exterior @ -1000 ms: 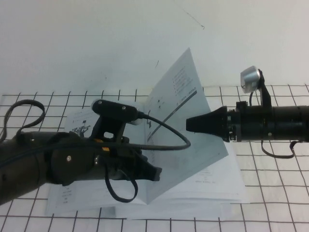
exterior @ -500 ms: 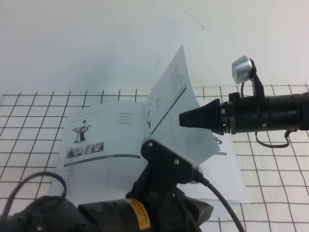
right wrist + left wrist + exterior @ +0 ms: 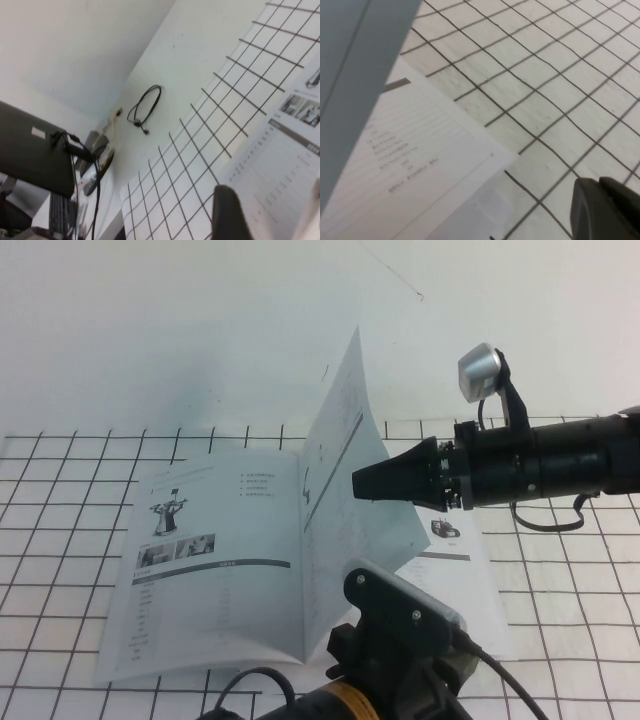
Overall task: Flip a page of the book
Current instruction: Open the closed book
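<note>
The book (image 3: 215, 570) lies open on the grid mat, a standing robot printed on its left leaf. The page (image 3: 340, 420) stands almost upright above the spine. My right gripper (image 3: 362, 483) comes in from the right and is shut on the page's outer edge at mid height. In the right wrist view one dark finger (image 3: 227, 215) shows over the book's left leaf (image 3: 285, 150). My left arm (image 3: 400, 615) sits at the front edge, off the book. Its gripper (image 3: 597, 184) is shut and empty above the mat, beside the book's right-hand corner (image 3: 420, 155).
The white mat with black grid lines (image 3: 560, 600) covers the table, with a white wall behind. A small wheeled-robot picture (image 3: 445, 528) shows on the uncovered right leaf. In the right wrist view a black cable (image 3: 145, 107) and a laptop (image 3: 30, 150) lie far beyond the mat.
My right gripper has moved left with the page, which now stands steeper. My left arm has drawn back off the book to the front edge.
</note>
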`<state>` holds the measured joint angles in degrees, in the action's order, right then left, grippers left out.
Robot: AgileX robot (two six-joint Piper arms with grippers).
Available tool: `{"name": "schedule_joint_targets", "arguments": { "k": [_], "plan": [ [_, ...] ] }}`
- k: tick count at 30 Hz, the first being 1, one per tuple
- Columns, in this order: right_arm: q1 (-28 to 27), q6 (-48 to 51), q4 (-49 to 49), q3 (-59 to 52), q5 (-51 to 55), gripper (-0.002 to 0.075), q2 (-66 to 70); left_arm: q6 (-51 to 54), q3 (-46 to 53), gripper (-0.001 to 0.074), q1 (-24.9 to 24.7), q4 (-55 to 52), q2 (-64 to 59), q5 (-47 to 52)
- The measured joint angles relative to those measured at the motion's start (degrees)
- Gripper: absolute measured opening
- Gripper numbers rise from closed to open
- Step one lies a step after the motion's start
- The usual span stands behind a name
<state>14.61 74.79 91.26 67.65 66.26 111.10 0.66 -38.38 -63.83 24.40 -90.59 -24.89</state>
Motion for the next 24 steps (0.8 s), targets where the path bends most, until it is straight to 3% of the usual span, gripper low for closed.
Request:
{"name": "schedule_joint_targets", "arguments": {
  "k": [4, 13, 24],
  "plan": [
    [0.9, -1.2, -2.6, 1.2, 0.2, 0.0377, 0.0, 2.9, 0.0, -0.0002, 0.0, 5.0, -2.7, -6.8],
    [1.2, -4.3, -7.4, 4.5, 0.4, 0.0377, -0.6, 18.5, 0.0, -0.0002, 0.0, 34.3, -3.4, -16.6],
    [1.2, -4.8, -14.9, 9.8, 1.6, 0.0325, -6.4, 21.0, 0.0, -0.0003, 0.0, 55.2, -3.4, -24.1]
  ]
}}
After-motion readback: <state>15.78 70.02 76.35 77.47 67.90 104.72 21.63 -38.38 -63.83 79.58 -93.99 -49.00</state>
